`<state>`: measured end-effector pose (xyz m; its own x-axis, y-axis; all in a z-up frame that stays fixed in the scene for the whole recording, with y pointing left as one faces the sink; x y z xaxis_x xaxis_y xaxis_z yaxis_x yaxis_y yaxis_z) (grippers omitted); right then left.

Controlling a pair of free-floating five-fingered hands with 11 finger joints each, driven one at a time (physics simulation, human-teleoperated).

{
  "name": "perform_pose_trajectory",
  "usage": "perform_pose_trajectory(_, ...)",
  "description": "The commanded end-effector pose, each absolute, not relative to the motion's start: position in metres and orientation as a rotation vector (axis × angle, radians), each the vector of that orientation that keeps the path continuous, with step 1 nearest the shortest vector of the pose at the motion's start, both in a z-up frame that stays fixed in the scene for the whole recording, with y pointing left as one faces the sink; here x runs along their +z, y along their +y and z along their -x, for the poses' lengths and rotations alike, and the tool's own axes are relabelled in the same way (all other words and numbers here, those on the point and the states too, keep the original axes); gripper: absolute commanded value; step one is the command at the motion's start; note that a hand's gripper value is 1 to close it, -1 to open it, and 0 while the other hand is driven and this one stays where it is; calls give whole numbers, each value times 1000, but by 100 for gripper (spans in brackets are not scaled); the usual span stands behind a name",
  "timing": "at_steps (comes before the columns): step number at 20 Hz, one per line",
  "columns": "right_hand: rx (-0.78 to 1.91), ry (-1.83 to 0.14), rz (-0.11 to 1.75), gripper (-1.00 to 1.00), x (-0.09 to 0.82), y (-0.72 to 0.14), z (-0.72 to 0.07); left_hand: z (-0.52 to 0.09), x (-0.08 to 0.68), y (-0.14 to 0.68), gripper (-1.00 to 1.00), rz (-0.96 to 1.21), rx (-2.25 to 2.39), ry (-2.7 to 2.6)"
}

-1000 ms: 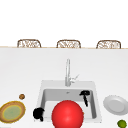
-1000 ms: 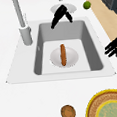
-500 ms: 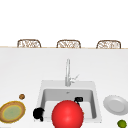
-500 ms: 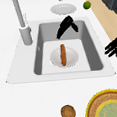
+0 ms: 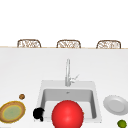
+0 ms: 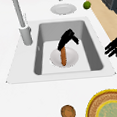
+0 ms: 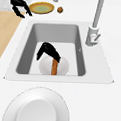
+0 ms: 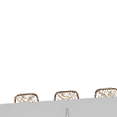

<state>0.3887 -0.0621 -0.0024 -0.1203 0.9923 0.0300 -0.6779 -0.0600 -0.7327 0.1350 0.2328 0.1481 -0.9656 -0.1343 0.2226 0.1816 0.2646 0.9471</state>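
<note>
The red ball (image 5: 67, 117) sits nearest the front camera, at 6 o'clock of the sink (image 5: 46, 86), and covers much of the basin. At its 9 o'clock the left hand (image 5: 38, 114) hangs over the sink's front left corner; its fingers are curled and hold nothing (image 6: 115, 48). At 9 o'clock of that hand a yellow-rimmed plate (image 5: 12, 111) lies on the table (image 5: 25, 72), with a small brown ball (image 5: 22, 96) just beyond it.

Inside the basin the right hand (image 6: 67, 39) is just above the middle of a sausage (image 6: 63, 56). The sausage lies in a white bowl (image 6: 70, 57) on the sink floor.

At 3 o'clock of the sink, a white plate (image 5: 115, 104) lies on the table, with a lime (image 5: 122, 123) near it. The tap (image 5: 67, 72) stands at 12 o'clock.
</note>
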Motion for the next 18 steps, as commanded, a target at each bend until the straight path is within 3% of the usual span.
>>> perform_pose_trajectory(1, 1584, -756, 633, -100, -32, -65, -402, -135, 148, 233, 0, 44, -1761, -2279)
perform_pose_trajectory(11, 1599, -701, 560, -100, -114, -60, -475, -135, 148, 233, 0, 44, -1761, -2279)
perform_pose_trajectory(17, 1577, -734, 578, -100, -107, -63, -451, -135, 148, 233, 0, 44, -1761, -2279)
perform_pose_trajectory(18, 1577, -721, 578, 100, -106, -63, -450, -135, 148, 233, 0, 44, -1761, -2279)
